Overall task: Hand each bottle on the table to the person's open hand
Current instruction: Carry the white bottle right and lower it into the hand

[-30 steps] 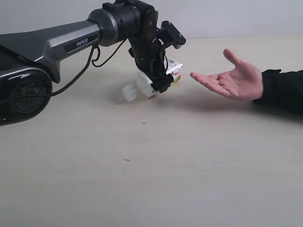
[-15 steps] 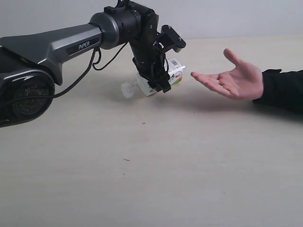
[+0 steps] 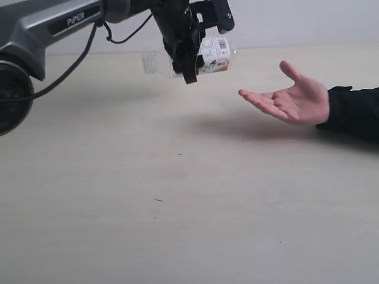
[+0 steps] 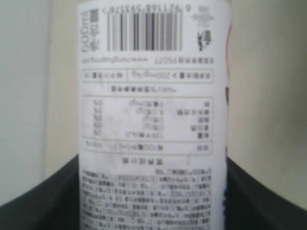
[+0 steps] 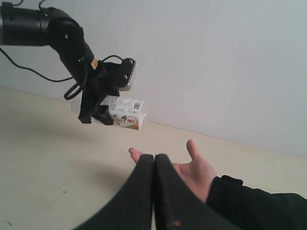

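Observation:
A squarish bottle [image 3: 208,54] with a white printed label hangs on its side high above the table [image 3: 177,225], my left gripper [image 3: 190,56] shut on it. Its label [image 4: 153,120] fills the left wrist view, with dark fingers on both sides. The same bottle [image 5: 125,112] shows in the right wrist view, held by the left gripper [image 5: 98,112]. The person's open hand [image 3: 290,100] waits palm up to the right of the bottle and lower. My right gripper [image 5: 154,160] is shut and empty, with the hand [image 5: 199,170] just beyond its tips.
A black sleeve [image 3: 355,112] reaches in from the right edge. A pale wall [image 5: 216,62] stands behind the table. A few tiny dark specks [image 3: 179,154] mark the tabletop.
The left gripper closed on the bottle and lifted it off the table, almost straight up. The hand has stayed put.

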Controlling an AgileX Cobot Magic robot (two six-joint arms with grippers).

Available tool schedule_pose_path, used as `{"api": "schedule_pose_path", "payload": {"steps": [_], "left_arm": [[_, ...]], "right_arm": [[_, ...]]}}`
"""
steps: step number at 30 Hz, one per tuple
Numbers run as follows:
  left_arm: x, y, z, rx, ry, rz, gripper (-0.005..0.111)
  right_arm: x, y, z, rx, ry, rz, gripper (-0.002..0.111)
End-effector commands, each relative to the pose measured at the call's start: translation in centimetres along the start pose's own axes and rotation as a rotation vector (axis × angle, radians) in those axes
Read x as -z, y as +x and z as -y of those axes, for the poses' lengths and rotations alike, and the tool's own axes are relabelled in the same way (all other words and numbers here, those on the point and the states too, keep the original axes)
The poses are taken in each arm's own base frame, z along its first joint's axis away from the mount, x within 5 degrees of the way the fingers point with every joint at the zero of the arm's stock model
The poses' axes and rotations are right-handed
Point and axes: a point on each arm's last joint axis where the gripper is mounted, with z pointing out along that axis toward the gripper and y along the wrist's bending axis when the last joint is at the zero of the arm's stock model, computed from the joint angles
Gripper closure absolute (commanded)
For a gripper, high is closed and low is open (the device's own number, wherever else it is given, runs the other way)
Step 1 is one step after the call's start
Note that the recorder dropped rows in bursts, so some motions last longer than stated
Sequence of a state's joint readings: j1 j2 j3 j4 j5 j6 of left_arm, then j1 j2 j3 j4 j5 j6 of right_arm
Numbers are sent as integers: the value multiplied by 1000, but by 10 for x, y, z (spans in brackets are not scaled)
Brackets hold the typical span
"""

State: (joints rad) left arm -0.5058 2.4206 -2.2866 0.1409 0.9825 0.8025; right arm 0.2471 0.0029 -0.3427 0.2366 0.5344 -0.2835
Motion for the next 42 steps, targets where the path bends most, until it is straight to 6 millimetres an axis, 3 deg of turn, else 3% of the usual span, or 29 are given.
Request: {"api": "schedule_pose_path", "payload": {"steps": [1,5,9,15,19,34,37,42], "left_arm": [[38,-14,-11,-149,-61,123,104],[53,-22,-11,-210,-50,193,106],[56,-18,-9,-285,-20,162,107],[58,-5,6,-412,166,56,107],[64,-8,8,-440,164,56,107],[95,-91,87,-825,124,153,107],[89,-103,90,-874,37,217,107],[58,-111,94,-1030,-44,255,107]], "right_arm": [[0,0,0,4,6,5,108],[0,0,0,4,6,5,108],[0,0,0,4,6,5,108],[0,0,0,4,6,5,108],[0,0,0,4,6,5,108],[0,0,0,4,6,5,108],[0,0,0,4,6,5,108],[0,0,0,2,5,5,108]]}}
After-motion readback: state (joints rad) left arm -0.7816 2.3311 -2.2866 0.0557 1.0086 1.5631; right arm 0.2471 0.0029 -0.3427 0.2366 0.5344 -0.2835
